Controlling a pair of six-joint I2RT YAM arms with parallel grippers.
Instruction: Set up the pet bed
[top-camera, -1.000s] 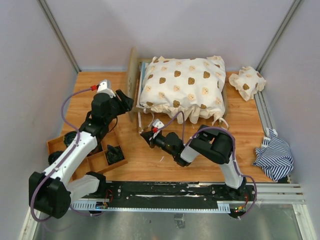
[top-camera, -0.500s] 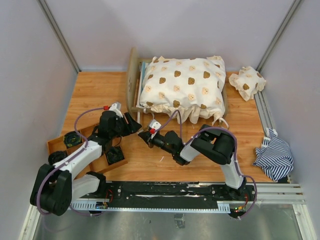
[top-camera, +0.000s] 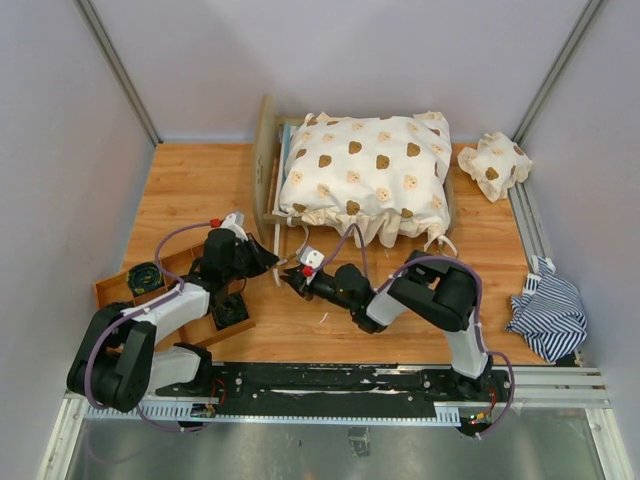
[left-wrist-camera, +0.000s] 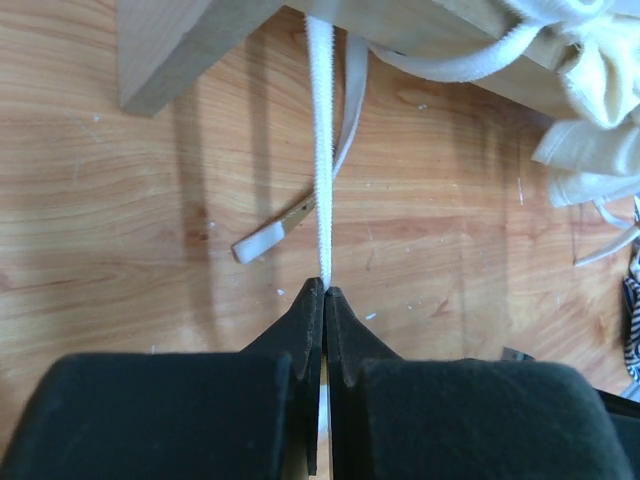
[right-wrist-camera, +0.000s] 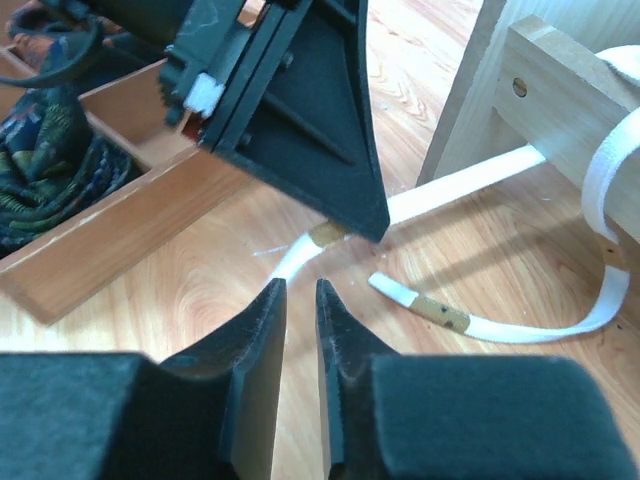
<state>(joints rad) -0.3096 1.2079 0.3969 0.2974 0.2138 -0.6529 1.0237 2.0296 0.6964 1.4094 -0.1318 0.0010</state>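
Note:
The pet bed (top-camera: 265, 160) stands at the back of the table, its plywood frame (left-wrist-camera: 170, 50) under a cream bear-print cover (top-camera: 365, 170). A white tie strap (left-wrist-camera: 320, 150) runs from the frame's near left corner down to my left gripper (left-wrist-camera: 324, 290), which is shut on it. In the top view the left gripper (top-camera: 275, 266) is just in front of that corner. My right gripper (right-wrist-camera: 300, 285) faces it tip to tip, jaws slightly open with nothing between them. The strap's end (right-wrist-camera: 300, 250) lies just beyond the right fingertips. A second strap (right-wrist-camera: 500, 325) lies loose on the wood.
A wooden tray (top-camera: 160, 295) with dark items sits at the near left, beside the left arm. A small bear-print pillow (top-camera: 494, 165) lies at the back right. A striped cloth (top-camera: 548, 310) is bunched at the right edge. The bed leg (right-wrist-camera: 560, 100) is close to the right gripper.
The left arm came down from the headboard to the floor strap and shut on it. The right gripper opened and let go of that strap.

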